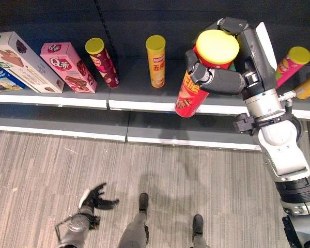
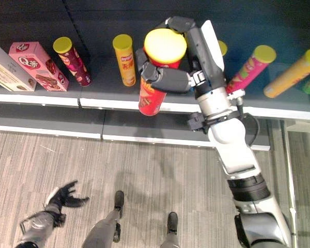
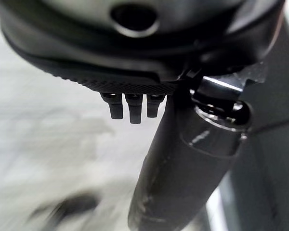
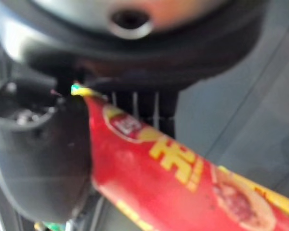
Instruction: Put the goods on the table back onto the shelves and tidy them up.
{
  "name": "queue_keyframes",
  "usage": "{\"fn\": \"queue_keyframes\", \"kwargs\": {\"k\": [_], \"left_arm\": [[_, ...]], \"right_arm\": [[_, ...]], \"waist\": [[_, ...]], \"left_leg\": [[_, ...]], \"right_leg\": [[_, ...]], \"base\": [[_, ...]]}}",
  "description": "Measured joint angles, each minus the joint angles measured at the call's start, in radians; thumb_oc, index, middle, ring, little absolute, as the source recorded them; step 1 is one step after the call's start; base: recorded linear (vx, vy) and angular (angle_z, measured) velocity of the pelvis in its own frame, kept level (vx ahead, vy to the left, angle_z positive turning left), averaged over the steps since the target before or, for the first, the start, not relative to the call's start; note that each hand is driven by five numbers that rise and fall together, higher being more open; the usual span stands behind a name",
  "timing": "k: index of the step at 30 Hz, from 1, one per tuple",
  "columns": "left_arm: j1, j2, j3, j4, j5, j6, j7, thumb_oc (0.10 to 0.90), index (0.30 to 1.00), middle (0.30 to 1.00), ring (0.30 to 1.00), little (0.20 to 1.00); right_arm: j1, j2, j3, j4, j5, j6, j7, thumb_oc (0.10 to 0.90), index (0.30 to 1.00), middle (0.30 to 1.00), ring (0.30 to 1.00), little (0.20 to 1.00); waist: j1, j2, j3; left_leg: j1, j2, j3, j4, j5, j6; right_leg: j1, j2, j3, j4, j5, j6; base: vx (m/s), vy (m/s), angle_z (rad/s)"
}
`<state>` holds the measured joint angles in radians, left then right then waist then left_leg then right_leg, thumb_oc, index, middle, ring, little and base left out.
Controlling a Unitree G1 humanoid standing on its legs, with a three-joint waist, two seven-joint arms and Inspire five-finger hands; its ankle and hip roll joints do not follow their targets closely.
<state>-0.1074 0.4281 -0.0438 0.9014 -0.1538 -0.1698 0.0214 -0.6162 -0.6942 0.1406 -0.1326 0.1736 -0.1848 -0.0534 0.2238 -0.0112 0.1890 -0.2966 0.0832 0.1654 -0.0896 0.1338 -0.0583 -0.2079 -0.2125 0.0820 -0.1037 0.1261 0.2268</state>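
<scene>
My right hand (image 1: 219, 77) is wrapped around the tall red cardboard chip can (image 1: 196, 88); I should stand it gently near the dark shelf's (image 1: 139, 90) front edge.

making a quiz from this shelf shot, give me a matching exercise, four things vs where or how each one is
Things:
1. red can
2. pink box
3. orange can
4. left hand

States:
A. standing upright on the shelf
B. hanging low over the floor, fingers spread
C. held in the right hand
D. standing on the shelf beside the maroon can

Pairs: 1-C, 2-D, 3-A, 4-B
</scene>
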Motion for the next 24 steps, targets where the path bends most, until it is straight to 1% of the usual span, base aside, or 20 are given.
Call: {"fn": "queue_keyframes", "kwargs": {"k": [3, 4, 6, 9, 10, 11, 12, 13, 14, 15, 16, 17, 18, 19, 20, 21, 22, 24], "left_arm": [[-0.002, 0.009, 0.018, 0.003, 0.001, 0.0, 0.012, 0.8, 0.9, 0.9, 0.9, 0.9], [0.009, 0.008, 0.017, 0.013, 0.001, 0.001, 0.012, 0.8, 0.9, 0.9, 0.9, 0.9], [0.026, -0.003, 0.013, 0.024, 0.003, 0.003, 0.011, 0.8, 0.9, 0.9, 0.9, 0.9], [0.047, -0.034, 0.005, 0.033, 0.009, 0.005, 0.01, 0.8, 0.9, 0.9, 0.9, 0.9], [0.056, -0.049, 0.005, 0.033, 0.009, 0.004, 0.01, 0.8, 0.9, 0.9, 0.9, 0.9], [0.058, -0.057, 0.004, 0.032, 0.009, 0.005, 0.01, 0.8, 0.9, 0.9, 0.9, 0.9], [0.057, -0.057, 0.007, 0.031, 0.009, 0.005, 0.011, 0.8, 0.9, 0.9, 0.9, 0.9], [0.057, -0.057, 0.008, 0.027, 0.009, 0.001, 0.012, 0.8, 0.9, 0.9, 0.9, 0.9], [0.061, -0.06, 0.005, 0.016, 0.009, -0.001, 0.012, 0.8, 0.9, 0.9, 0.9, 0.9], [0.071, -0.072, -0.001, 0.017, 0.009, 0.001, 0.012, 0.8, 0.9, 0.9, 0.9, 0.9], [0.078, -0.071, -0.001, 0.018, 0.009, 0.001, 0.012, 0.8, 0.9, 0.9, 0.9, 0.9], [0.078, -0.071, -0.001, 0.02, 0.008, 0.001, 0.013, 0.8, 0.9, 0.9, 0.9, 0.9], [0.065, -0.069, -0.015, 0.02, 0.008, 0.003, 0.014, 0.8, 0.9, 0.9, 0.9, 0.9], [0.057, -0.069, -0.025, 0.019, 0.008, 0.003, 0.014, 0.8, 0.9, 0.9, 0.9, 0.9], [0.056, -0.069, -0.027, 0.016, 0.008, 0.003, 0.014, 0.8, 0.9, 0.9, 0.9, 0.9], [0.056, -0.069, -0.026, -0.002, 0.004, -0.001, 0.017, 0.8, 0.9, 0.9, 0.9, 0.9], [0.057, -0.068, -0.025, -0.012, 0.0, -0.003, 0.025, 0.8, 0.9, 0.9, 0.9, 0.9], [0.055, -0.066, -0.021, -0.019, -0.006, -0.009, 0.038, 0.8, 0.9, 0.9, 0.9, 0.9]], "right_arm": [[-0.024, -0.002, 0.011, 0.0, 0.0, 0.0, 0.0, 0.4, 0.3, 0.3, 0.3, 0.3], [-0.035, -0.003, 0.012, 0.0, 0.0, 0.0, 0.0, 0.4, 0.3, 0.3, 0.3, 0.3], [-0.039, -0.005, 0.011, 0.0, 0.0, 0.0, -0.005, 0.4, 0.3, 0.3, 0.3, 0.3], [-0.039, -0.01, 0.011, 0.0, -0.001, 0.0, -0.008, 0.4, 0.3, 0.3, 0.3, 0.3], [-0.039, -0.009, 0.011, 0.0, -0.007, 0.0, -0.016, 0.4, 0.3, 0.3, 0.3, 0.3], [-0.039, -0.011, 0.01, 0.0, -0.025, 0.0, -0.027, 0.4, 0.3, 0.3, 0.3, 0.3], [-0.039, -0.009, 0.011, 0.0, -0.044, 0.0, -0.036, 0.4, 0.3, 0.3, 0.3, 0.3], [-0.04, -0.009, 0.011, 0.002, -0.058, 0.0, -0.042, 0.4, 0.3, 0.3, 0.3, 0.3], [-0.045, -0.008, 0.011, 0.002, -0.082, 0.0, -0.045, 0.4, 0.3, 0.3, 0.3, 0.3], [-0.058, -0.01, 0.013, 0.003, -0.11, 0.0, -0.046, 0.4, 0.3, 0.3, 0.3, 0.3], [-0.059, -0.001, 0.015, 0.004, -0.126, 0.0, -0.053, 0.4, 0.3, 0.3, 0.3, 0.3], [-0.059, 0.0, 0.017, 0.004, -0.131, 0.001, -0.06, 0.4, 0.3, 0.3, 0.3, 0.3], [-0.059, -0.001, 0.019, 0.013, -0.166, 0.002, -0.079, 0.4, 0.3, 0.3, 0.3, 0.3], [-0.059, 0.0, 0.021, 0.019, -0.175, 0.002, -0.083, 0.4, 0.3, 0.3, 0.3, 0.3], [-0.062, 0.002, 0.023, 0.025, -0.181, 0.002, -0.085, 0.4, 0.3, 0.3, 0.3, 0.3], [-0.086, 0.008, 0.041, 0.062, -0.224, 0.003, -0.109, 0.4, 0.3, 0.3, 0.3, 0.3], [-0.096, 0.009, 0.045, 0.08, -0.243, 0.003, -0.114, 0.4, 0.3, 0.3, 0.3, 0.3], [-0.104, 0.014, 0.047, 0.102, -0.282, 0.014, -0.146, 0.4, 0.3, 0.3, 0.3, 0.3]], "waist": [[0.011, 0.0, 0.0], [0.011, 0.0, 0.0], [0.007, -0.001, -0.001], [0.007, -0.001, -0.001], [0.007, -0.001, -0.001], [-0.001, -0.011, -0.001], [-0.005, -0.023, 0.002], [-0.007, -0.037, 0.002], [-0.005, -0.044, 0.0], [0.003, -0.019, -0.005], [0.008, -0.015, -0.006], [0.006, -0.016, -0.006], [-0.011, -0.018, -0.005], [-0.009, -0.018, -0.005], [-0.004, -0.018, -0.005], [0.007, -0.019, -0.004], [0.018, -0.018, -0.004], [0.023, -0.015, -0.003]], "left_leg": [[-0.001, 0.005, 0.012, 0.0, -0.001, 0.002], [-0.005, 0.018, 0.015, 0.0, -0.001, 0.002], [-0.01, 0.035, 0.015, 0.0, -0.001, 0.002], [-0.011, 0.062, 0.017, 0.0, -0.001, 0.002], [-0.012, 0.077, 0.017, 0.0, -0.001, 0.001], [-0.052, 0.085, 0.015, 0.051, -0.002, 0.001], [-0.093, 0.085, 0.012, 0.11, -0.009, 0.002], [-0.149, 0.084, 0.012, 0.182, -0.035, -0.004], [-0.165, 0.074, 0.008, 0.133, -0.068, -0.013], [-0.138, 0.085, 0.014, 0.009, 0.095, 0.029], [-0.135, 0.095, 0.029, 0.01, 0.076, 0.016], [-0.135, 0.095, 0.027, 0.008, 0.077, 0.016], [-0.146, 0.079, 0.005, 0.006, 0.076, 0.016], [-0.147, 0.071, 0.0, 0.005, 0.076, 0.017], [-0.147, 0.067, 0.0, 0.005, 0.075, 0.019], [-0.149, 0.053, -0.004, 0.006, 0.072, 0.023], [-0.155, 0.049, -0.006, 0.006, 0.072, 0.023], [-0.169, 0.045, -0.013, 0.014, 0.072, 0.023]], "right_leg": [[-0.005, 0.009, -0.005, 0.004, 0.0, 0.0], [-0.011, 0.023, -0.031, 0.007, 0.0, 0.0], [-0.015, 0.042, -0.052, 0.007, 0.0, 0.0], [-0.02, 0.069, -0.055, 0.008, 0.0, 0.0], [-0.023, 0.085, -0.063, 0.008, 0.0, 0.0], [-0.031, 0.089, -0.079, 0.008, 0.001, -0.001], [-0.037, 0.084, -0.079, 0.008, 0.003, -0.004], [-0.044, 0.075, -0.075, 0.009, 0.008, -0.01], [-0.05, 0.07, -0.066, 0.009, 0.006, -0.013], [-0.052, 0.097, -0.065, 0.009, 0.005, -0.012], [-0.051, 0.105, -0.065, 0.009, 0.0, -0.006], [-0.052, 0.105, -0.07, 0.009, -0.002, -0.004], [-0.052, 0.092, -0.097, 0.008, -0.004, -0.001], [-0.049, 0.085, -0.104, 0.008, -0.007, 0.003], [-0.049, 0.082, -0.104, 0.008, -0.009, 0.005], [-0.048, 0.068, -0.108, 0.008, -0.021, 0.02], [-0.049, 0.067, -0.112, 0.008, -0.026, 0.024], [-0.051, 0.066, -0.135, 0.008, -0.032, 0.026]], "base": [[0.01, -0.028, -0.09], [0.01, -0.034, -0.08], [0.01, -0.043, -0.07], [0.01, -0.052, -0.11], [0.01, -0.062, -0.02], [0.01, -0.057, 0.09], [0.02, -0.054, 0.23], [0.01, -0.028, 0.19], [0.0, 0.0, 0.0], [0.01, -0.019, -0.22], [0.03, -0.022, -0.25], [0.02, -0.015, 0.11], [0.03, -0.019, 0.33], [0.03, -0.022, 0.35], [0.05, -0.046, 0.16], [0.04, -0.041, 0.11], [0.05, -0.034, 0.13], [0.03, -0.022, 0.16]]}}
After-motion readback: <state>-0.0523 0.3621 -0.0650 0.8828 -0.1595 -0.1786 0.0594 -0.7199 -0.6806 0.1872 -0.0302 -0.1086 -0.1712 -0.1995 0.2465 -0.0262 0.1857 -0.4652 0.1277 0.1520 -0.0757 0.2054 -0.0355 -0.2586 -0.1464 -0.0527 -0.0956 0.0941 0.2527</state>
